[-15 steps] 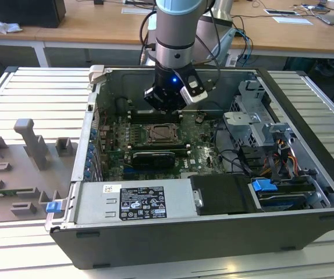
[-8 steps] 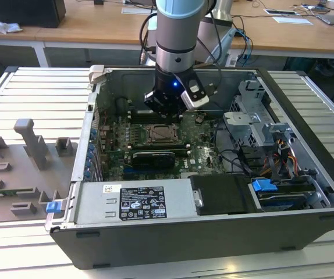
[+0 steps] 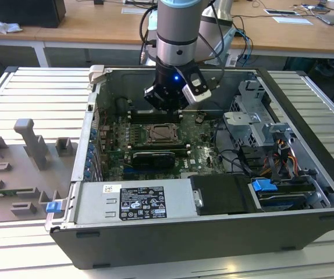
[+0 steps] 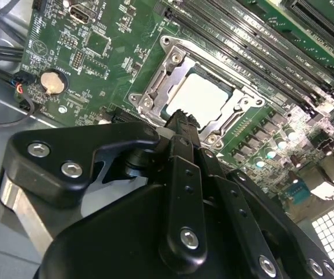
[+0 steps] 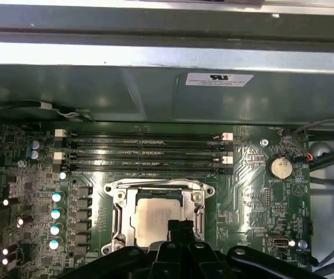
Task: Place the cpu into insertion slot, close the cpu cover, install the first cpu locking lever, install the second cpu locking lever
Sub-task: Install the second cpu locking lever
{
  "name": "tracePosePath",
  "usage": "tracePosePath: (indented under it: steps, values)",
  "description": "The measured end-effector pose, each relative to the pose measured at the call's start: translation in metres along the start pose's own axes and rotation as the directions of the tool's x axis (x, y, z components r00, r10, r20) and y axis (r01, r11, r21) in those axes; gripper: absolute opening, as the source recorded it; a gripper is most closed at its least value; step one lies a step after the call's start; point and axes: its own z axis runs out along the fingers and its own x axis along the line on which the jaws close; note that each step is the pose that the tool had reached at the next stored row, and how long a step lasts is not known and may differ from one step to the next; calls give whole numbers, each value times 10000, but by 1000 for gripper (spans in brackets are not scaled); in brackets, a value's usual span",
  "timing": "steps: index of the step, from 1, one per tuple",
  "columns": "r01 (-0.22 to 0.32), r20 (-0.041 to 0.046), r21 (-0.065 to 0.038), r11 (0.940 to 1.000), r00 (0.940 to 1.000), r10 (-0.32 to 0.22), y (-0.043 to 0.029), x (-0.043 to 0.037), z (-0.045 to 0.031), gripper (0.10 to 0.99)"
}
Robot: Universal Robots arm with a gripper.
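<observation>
The gripper (image 3: 166,106) is seen low inside the open computer case (image 3: 306,174), hanging just above the motherboard (image 3: 205,152) in the exterior view. In both wrist views its black fingers (image 4: 181,125) are pressed together, tips meeting with nothing between them, right over the near edge of the cpu (image 5: 155,222).

The cpu (image 4: 205,96) is found lying flat in the insertion slot (image 5: 119,224), its pale metal top exposed. The cpu cover (image 4: 173,58) is seen as a silvery frame around the chip; whether it is fully latched cannot be told. The cpu's near edge is hidden by the fingertips (image 5: 180,228) in the first wrist view.

Four long memory slots (image 5: 146,154) are counted beside the socket, towards the case's back wall (image 5: 167,99). One round coin battery (image 5: 280,167) is noted near the motherboard's edge, with loose cables (image 4: 1,55) beyond it. A row of small capacitors (image 5: 56,221) is lined up on the socket's other side.

In the exterior view, a power supply (image 3: 135,200) is set along the case's near edge and a drive cage (image 3: 254,116) at the exterior view's right.
</observation>
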Motion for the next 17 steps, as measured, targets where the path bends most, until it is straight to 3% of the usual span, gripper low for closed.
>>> tracePosePath:
  steps: [9, 12, 17]
  values:
    - [-1, 1, -15, 10000, 10000, 1, -131, 3, -12, 106]
    - [-2, -1, -12, 10000, 10000, 2, -137, 3, -17, 106]
    - [0, 1, -16, 10000, 10000, 0, -134, 1, -93, 106]
